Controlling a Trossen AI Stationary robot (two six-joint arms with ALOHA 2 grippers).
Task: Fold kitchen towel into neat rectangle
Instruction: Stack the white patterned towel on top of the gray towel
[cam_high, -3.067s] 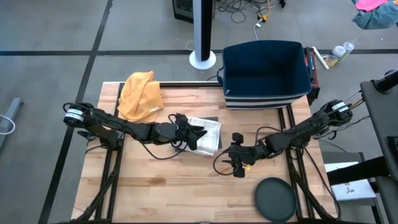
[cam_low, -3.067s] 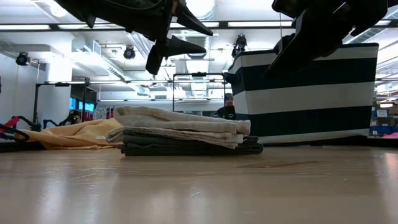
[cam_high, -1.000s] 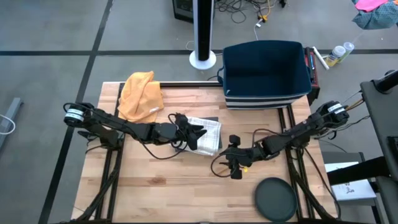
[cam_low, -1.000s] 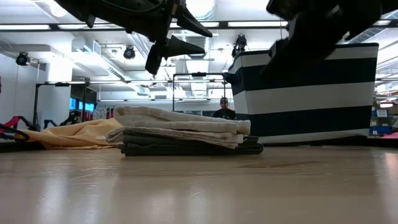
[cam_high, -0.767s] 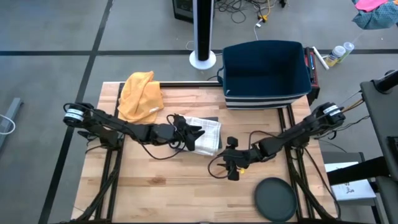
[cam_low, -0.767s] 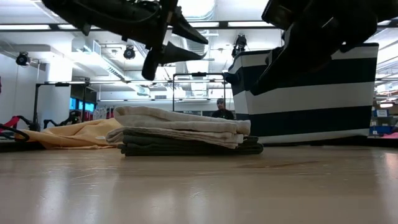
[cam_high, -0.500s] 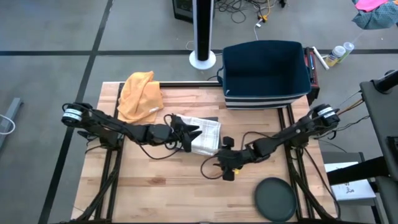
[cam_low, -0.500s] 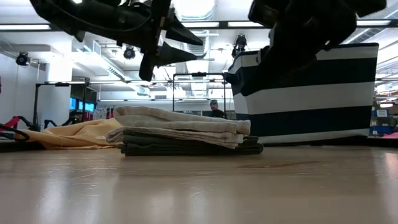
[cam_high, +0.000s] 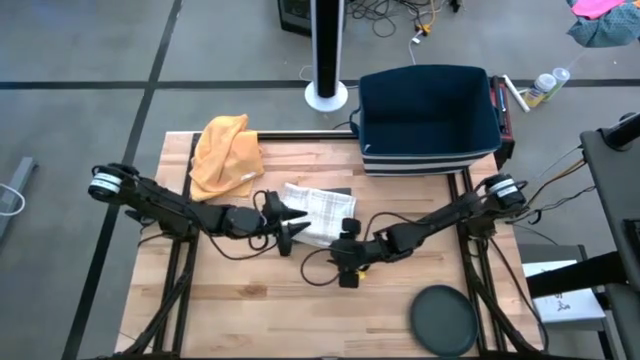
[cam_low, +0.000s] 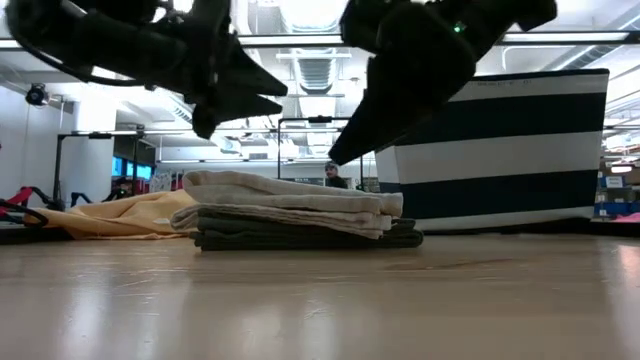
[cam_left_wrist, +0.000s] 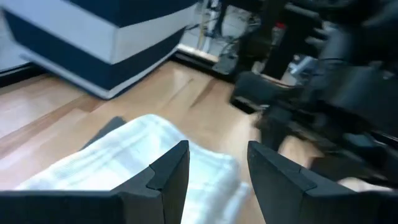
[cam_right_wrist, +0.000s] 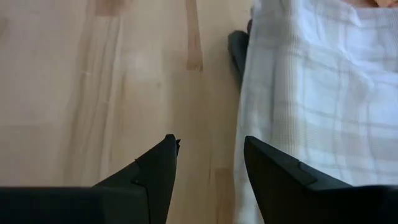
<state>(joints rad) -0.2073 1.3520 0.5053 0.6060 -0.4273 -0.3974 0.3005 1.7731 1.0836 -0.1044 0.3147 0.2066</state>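
A: From overhead, where is the towel?
B: The folded checked kitchen towel (cam_high: 318, 212) lies near the middle of the wooden desk (cam_high: 250, 310), on top of a dark folded cloth (cam_high: 343, 193) whose corner peeks out at its 1 o'clock. An orange cloth (cam_high: 226, 152) is bunched at the desk's 10 o'clock, a navy striped bin (cam_high: 428, 120) stands at 1 o'clock, and a dark round disc (cam_high: 445, 320) sits at 5 o'clock.

A: And the arms?
B: The left gripper (cam_high: 290, 222) hangs at the towel's 8 o'clock edge, jaws parted and holding nothing. The right gripper (cam_high: 345, 255) is just off the towel's 5 o'clock corner, also parted and empty.

A: What about at desk height?
B: The pale towel (cam_low: 290, 200) rests flat on the dark cloth (cam_low: 300, 240). Both grippers hover above the stack, the left gripper (cam_low: 255, 95) toward 10 o'clock and the right gripper (cam_low: 345, 150) toward 1 o'clock, neither touching it. A person (cam_low: 333, 176) shows far behind.

A: Left wrist camera?
B: Its two dark fingers (cam_left_wrist: 168, 171) stand apart with only air between them, over the white towel (cam_left_wrist: 143, 155). The striped bin (cam_left_wrist: 106, 43) and the other arm (cam_left_wrist: 323, 93) lie beyond.

A: Right wrist?
B: Open jaws again, fingers (cam_right_wrist: 158, 165) above bare wood, the checked towel (cam_right_wrist: 311, 99) just beside them, with the dark cloth's (cam_right_wrist: 238, 53) edge showing under it.
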